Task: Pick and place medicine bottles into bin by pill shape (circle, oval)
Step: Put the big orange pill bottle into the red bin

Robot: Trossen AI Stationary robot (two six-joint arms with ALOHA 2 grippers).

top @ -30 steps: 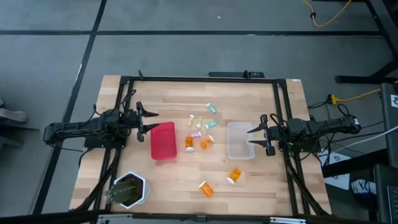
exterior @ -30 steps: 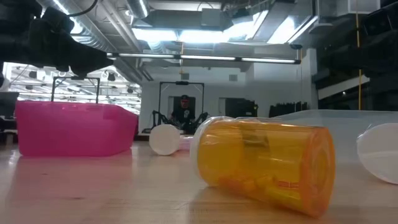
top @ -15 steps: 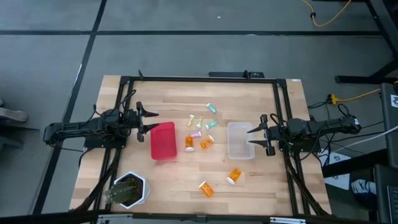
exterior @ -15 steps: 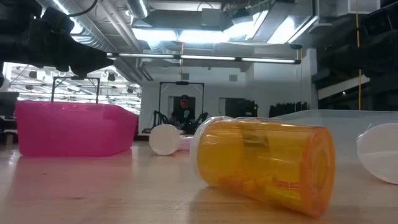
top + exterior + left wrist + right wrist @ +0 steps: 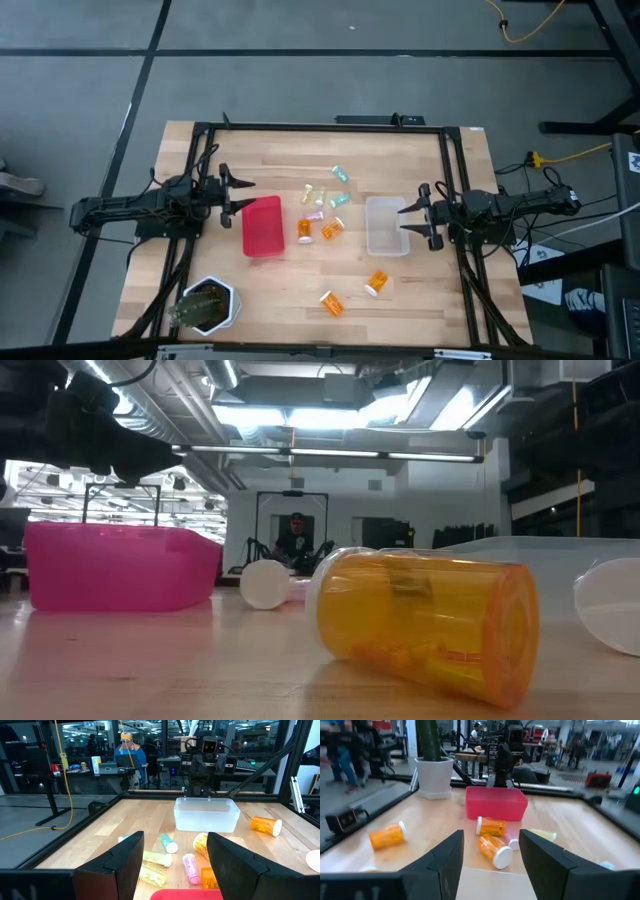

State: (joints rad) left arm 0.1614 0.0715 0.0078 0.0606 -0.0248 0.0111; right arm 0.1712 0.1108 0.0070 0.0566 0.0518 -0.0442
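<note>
High view: on the pale wooden slatted table the left gripper rests at nine o'clock with its fingers spread apart and empty, just beside the pink rectangular plastic bin; the right gripper rests at three o'clock, fingers likewise spread and empty, at the edge of the clear rectangular plastic bin. Between the bins lie two translucent orange vials with white caps, with small teal, pink and yellow-green vials toward twelve o'clock of them; two more orange vials lie toward six o'clock. A white hexagonal pot with dark contents sits at seven o'clock. Low view: one orange vial on its side fills the foreground, a label band on it too blurred to read, with the pink bin at nine o'clock. Left wrist view: past the parted fingers lie the pastel vials and the clear bin beyond. Right wrist view: past the parted fingers lie the two capped orange vials, the pink bin behind them. No writing is legible anywhere.
</note>
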